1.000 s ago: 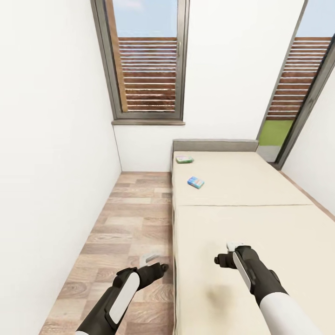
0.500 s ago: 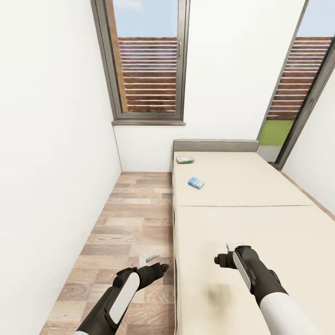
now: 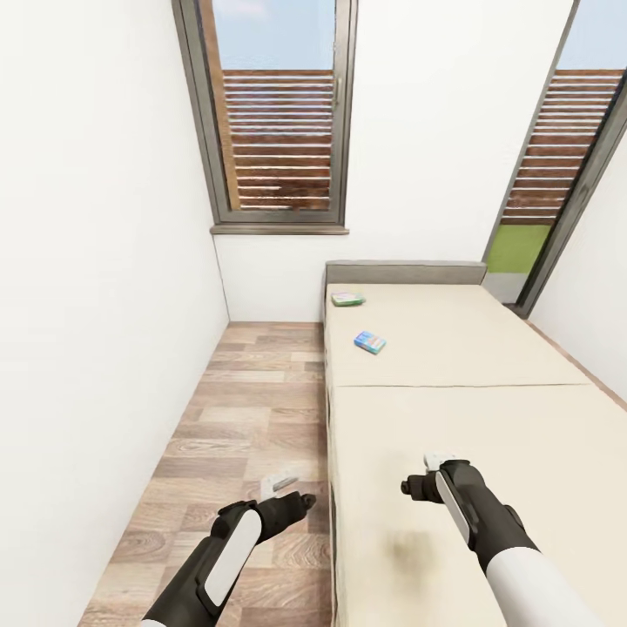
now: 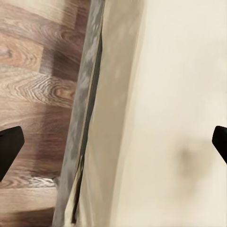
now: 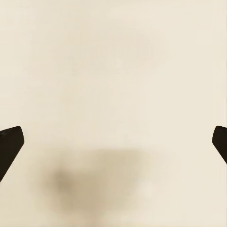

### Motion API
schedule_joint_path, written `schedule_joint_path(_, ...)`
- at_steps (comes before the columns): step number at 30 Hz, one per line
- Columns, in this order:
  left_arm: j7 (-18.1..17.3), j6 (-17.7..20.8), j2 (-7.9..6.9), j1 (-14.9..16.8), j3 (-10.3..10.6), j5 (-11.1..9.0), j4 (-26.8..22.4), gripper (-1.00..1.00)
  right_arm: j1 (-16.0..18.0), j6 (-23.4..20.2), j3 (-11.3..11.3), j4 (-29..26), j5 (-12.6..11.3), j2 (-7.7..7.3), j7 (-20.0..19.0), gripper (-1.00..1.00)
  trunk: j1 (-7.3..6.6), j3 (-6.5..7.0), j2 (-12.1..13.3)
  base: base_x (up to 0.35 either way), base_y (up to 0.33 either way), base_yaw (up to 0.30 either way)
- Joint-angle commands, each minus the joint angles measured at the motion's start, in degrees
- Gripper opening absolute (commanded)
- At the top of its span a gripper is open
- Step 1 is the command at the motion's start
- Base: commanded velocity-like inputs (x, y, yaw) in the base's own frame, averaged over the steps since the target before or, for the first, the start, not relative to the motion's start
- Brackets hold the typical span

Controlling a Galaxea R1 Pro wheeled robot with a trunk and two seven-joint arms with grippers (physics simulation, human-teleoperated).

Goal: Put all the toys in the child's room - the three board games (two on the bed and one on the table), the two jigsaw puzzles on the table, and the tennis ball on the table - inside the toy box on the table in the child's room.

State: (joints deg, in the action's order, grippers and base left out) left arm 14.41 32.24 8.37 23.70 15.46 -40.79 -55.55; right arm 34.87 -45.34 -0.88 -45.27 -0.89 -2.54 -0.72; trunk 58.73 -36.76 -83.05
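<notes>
Two board games lie on the beige bed (image 3: 453, 348) near its grey headboard: a green-edged one (image 3: 347, 299) close to the headboard and a small blue one (image 3: 369, 341) a little nearer to me. My left gripper (image 3: 292, 490) hangs open over the wood floor beside the bed's edge (image 4: 90, 123), its fingers wide apart (image 4: 113, 146). Over the near mattress section my right gripper (image 3: 424, 472) is open with bare mattress between its fingers (image 5: 113, 146). Both games are well beyond either gripper. The toy box, table, jigsaw puzzles and tennis ball are out of view.
A strip of wood-plank floor (image 3: 244, 409) runs between the white left wall (image 3: 96, 305) and the bed. A tall grey-framed window (image 3: 279, 122) stands in the far wall, and a second one (image 3: 557, 174) at the far right.
The whole picture has drifted a few pixels to the right, so the camera has moved slightly. Both arms and both games keep their places.
</notes>
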Motion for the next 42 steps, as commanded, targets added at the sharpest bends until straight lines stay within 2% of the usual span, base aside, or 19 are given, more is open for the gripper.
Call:
schedule_joint_path(1,0.5,0.1,-0.02,0.0,0.1,-0.6,-0.1,1.0,0.0,-0.3,-0.1,-0.1,-0.1,0.01,-0.1,1.0,0.0,-0.05,0.0,0.001,0.156,0.0)
schedule_joint_path(16,0.5,0.1,-0.02,0.0,0.1,-0.6,-0.1,1.0,0.0,-0.3,-0.1,-0.1,-0.1,-0.01,-0.1,1.0,0.0,-0.05,0.0,0.0,0.19,0.0)
schedule_joint_path(42,0.5,0.1,-0.02,0.0,0.1,-0.6,-0.1,1.0,0.0,-0.3,-0.1,-0.1,-0.1,-0.01,-0.1,1.0,0.0,-0.05,0.0,0.0,0.026,0.0)
